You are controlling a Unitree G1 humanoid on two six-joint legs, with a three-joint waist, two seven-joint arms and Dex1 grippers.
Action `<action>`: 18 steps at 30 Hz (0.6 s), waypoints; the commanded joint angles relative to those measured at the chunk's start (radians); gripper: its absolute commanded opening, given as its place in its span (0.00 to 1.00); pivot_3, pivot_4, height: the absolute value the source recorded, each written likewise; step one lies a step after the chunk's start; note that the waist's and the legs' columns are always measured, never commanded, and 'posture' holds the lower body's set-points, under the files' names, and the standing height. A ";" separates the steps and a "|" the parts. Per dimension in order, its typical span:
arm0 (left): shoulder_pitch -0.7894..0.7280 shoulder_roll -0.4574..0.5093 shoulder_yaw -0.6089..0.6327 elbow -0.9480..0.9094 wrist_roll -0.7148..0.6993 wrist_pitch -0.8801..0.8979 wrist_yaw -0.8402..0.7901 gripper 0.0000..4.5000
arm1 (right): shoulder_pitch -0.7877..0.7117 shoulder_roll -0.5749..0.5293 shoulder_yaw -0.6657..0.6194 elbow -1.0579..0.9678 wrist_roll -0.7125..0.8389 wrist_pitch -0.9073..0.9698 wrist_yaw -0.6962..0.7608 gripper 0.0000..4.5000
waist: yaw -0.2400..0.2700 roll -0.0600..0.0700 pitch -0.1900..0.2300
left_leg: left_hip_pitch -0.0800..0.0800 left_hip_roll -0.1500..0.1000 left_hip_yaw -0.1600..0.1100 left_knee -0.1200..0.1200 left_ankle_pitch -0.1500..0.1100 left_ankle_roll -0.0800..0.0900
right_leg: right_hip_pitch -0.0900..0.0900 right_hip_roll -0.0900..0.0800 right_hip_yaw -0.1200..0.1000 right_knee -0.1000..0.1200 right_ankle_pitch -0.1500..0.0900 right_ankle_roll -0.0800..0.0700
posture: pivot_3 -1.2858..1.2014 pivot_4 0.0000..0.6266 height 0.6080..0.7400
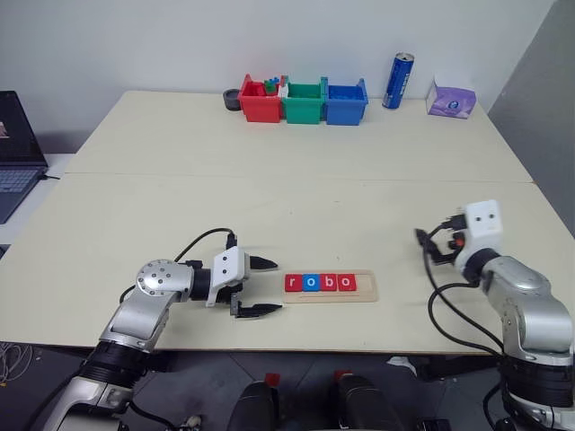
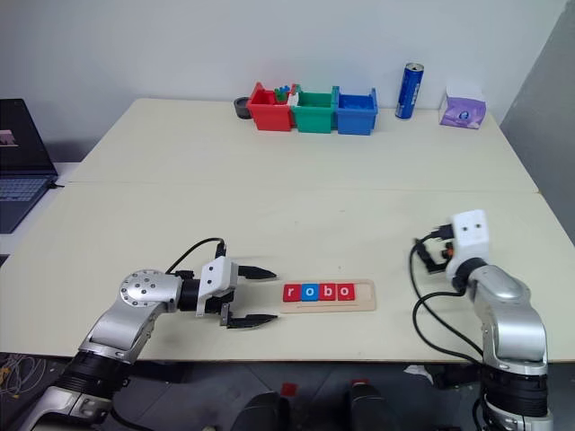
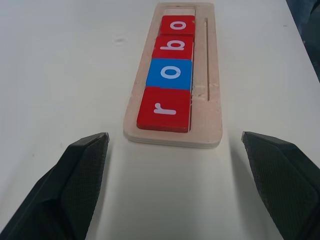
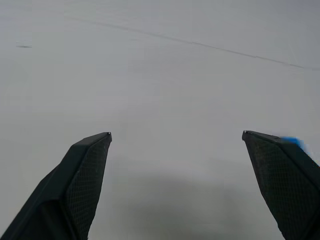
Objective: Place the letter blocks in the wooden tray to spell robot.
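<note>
Left wrist view: tray's [image 3: 176,135] empty end slot

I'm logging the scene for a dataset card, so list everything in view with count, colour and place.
letter blocks: four, red, blue, red, red, reading r o b o, in the tray
wooden tray: one, pale wood, near table edge, last slot empty
table: one, cream
bins: three, red, green, blue, in a row at the far edge
dark round object: one, beside the red bin
can: one, blue, upright, far edge
tissue box: one, purple, far right corner
laptop: one, dark, beyond the table's left side
left gripper: open, beside the tray's r end
right gripper: open, over bare table
</note>
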 commanded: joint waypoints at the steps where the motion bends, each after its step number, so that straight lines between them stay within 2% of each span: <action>1: -0.034 -0.012 -0.012 0.002 0.003 -0.019 -0.012 1.00 | -0.072 -0.033 -0.010 0.132 -0.030 -0.123 -0.056 0.99 | -0.001 0.000 0.000 | 0.000 0.000 0.000 0.000 0.000 0.000 | 0.000 0.000 0.000 0.000 0.000 0.000 | 0.52 0.24 1.00; 9: -0.053 -0.020 -0.019 0.017 0.009 -0.028 -0.018 1.00 | -0.329 -0.154 -0.008 0.727 0.002 -0.300 -0.001 0.99 | -0.010 0.001 0.000 | 0.001 0.000 0.003 -0.002 0.000 0.000 | 0.000 0.001 0.002 0.000 0.000 0.000 | 0.52 0.24 1.00; 14: -0.032 -0.005 -0.009 0.002 0.006 -0.028 -0.015 1.00 | -0.392 -0.194 0.023 0.895 0.013 -0.265 0.070 0.99 | -0.010 0.001 0.000 | 0.001 0.001 0.003 -0.002 0.000 0.000 | 0.000 0.001 0.003 -0.001 0.000 0.000 | 0.52 0.24 1.00; 18: -0.009 0.010 0.000 -0.013 -0.002 -0.022 -0.016 1.00 | -0.372 -0.193 0.043 0.888 0.016 -0.230 0.091 0.71 | -0.010 0.001 0.000 | 0.001 0.001 0.002 -0.002 0.000 0.000 | 0.000 0.000 0.003 -0.001 0.000 0.000 | 0.52 0.24 1.00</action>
